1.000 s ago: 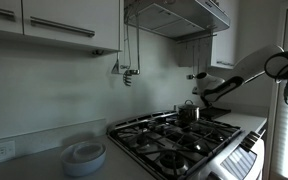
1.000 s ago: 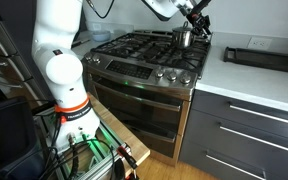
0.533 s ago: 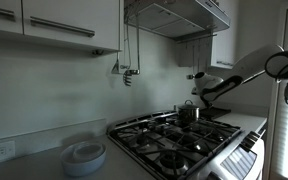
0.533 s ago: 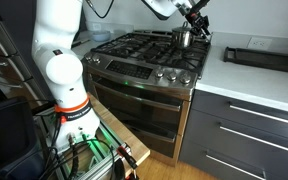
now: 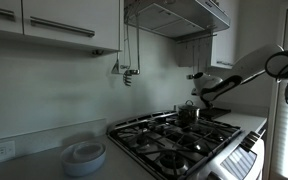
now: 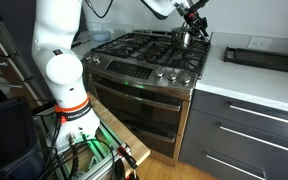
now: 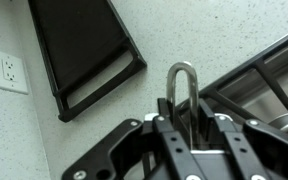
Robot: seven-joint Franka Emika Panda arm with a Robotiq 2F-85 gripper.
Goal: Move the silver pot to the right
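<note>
The silver pot (image 5: 188, 113) is a small shiny steel pot standing on a back burner of the stove (image 5: 174, 140); it also shows in an exterior view (image 6: 183, 38). My gripper (image 5: 196, 97) is right beside it, and in an exterior view (image 6: 194, 20) it reaches down at the pot's side. In the wrist view my gripper (image 7: 182, 118) is partly open around the pot's arched metal handle (image 7: 182, 80), which sticks out between the fingers. The pot's body is hidden under the fingers there.
A black tray (image 6: 262, 57) lies on the white counter beside the stove, also in the wrist view (image 7: 84, 50). Stacked white bowls (image 5: 84, 156) sit on the counter on the stove's other side. A range hood (image 5: 179, 15) hangs overhead. A wall socket (image 7: 8, 68) is near the tray.
</note>
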